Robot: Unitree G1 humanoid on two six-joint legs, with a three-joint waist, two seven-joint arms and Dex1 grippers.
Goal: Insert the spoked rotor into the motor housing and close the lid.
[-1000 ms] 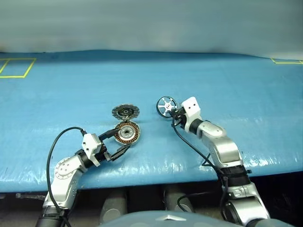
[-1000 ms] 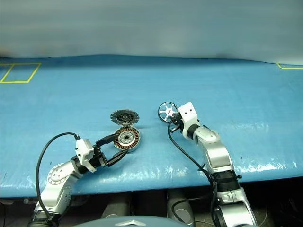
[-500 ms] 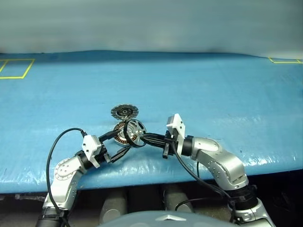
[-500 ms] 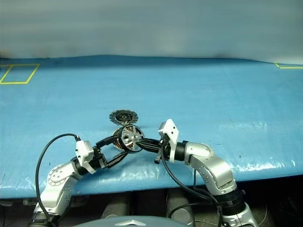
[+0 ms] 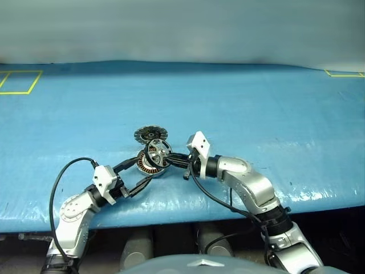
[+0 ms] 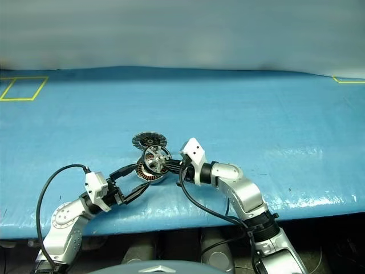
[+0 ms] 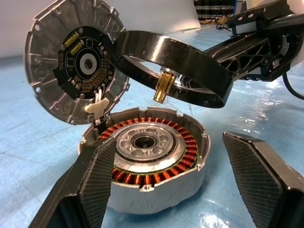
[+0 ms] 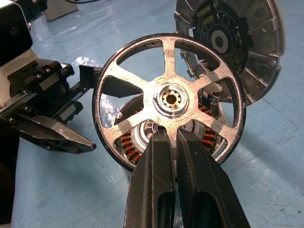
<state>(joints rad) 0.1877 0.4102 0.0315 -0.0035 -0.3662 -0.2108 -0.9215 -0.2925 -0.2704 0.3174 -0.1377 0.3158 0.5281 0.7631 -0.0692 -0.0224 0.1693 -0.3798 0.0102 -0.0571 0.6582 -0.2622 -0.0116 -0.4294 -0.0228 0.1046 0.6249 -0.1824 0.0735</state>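
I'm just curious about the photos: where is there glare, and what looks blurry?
Head views: bright glare streaks on the blue table cover near its front edge. Left wrist view: the left gripper's fingers are blurred. Right wrist view: the rotor is sharp.

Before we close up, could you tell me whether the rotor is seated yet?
Not seated: the spoked rotor hangs tilted above the motor housing, windings exposed.

The shallow round grey metal motor housing [image 5: 151, 164] sits on the blue-covered table [image 5: 274, 114] near its near edge; its round grey lid [image 5: 150, 135] lies just behind, joined. The shiny six-spoked rotor [image 8: 168, 100] hangs tilted just above the housing.
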